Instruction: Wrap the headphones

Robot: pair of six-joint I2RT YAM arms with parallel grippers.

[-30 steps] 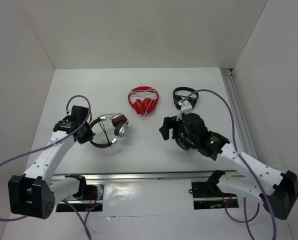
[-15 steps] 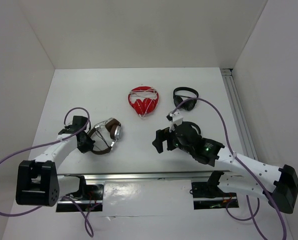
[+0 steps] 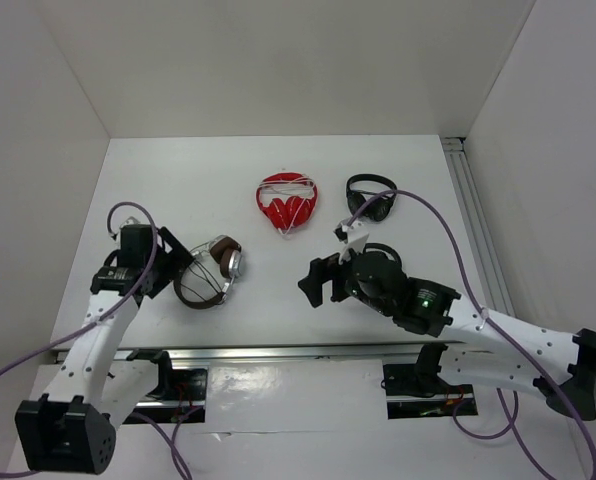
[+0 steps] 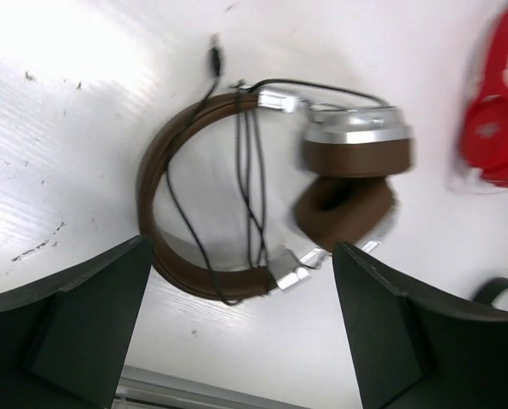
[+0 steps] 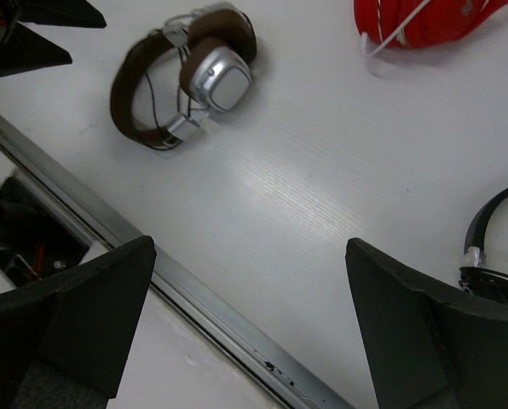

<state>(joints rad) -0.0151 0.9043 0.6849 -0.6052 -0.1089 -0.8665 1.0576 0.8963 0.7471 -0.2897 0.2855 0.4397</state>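
Observation:
The headphones (image 3: 209,273), with a brown headband, brown pads and silver cups, lie flat on the white table at the left. In the left wrist view their headband (image 4: 162,175) curves left, the cups (image 4: 356,141) are folded together, and the thin dark cable (image 4: 250,183) loops across the band with its plug (image 4: 214,58) free. My left gripper (image 3: 171,264) stands open just left of them, touching nothing; its jaws (image 4: 241,277) frame the band's near side. My right gripper (image 3: 314,282) hangs open and empty over mid-table, with the headphones (image 5: 181,77) far off at its upper left.
A red pair with a white cord (image 3: 287,203) lies at the back centre, and a black pair (image 3: 370,196) sits to its right. A metal rail (image 3: 278,352) runs along the near table edge, another (image 3: 478,230) along the right side. White walls enclose the table.
My left gripper has opened and let go of the headphones. The headphones now lie slightly nearer the front edge. My right gripper has drifted left and toward the front.

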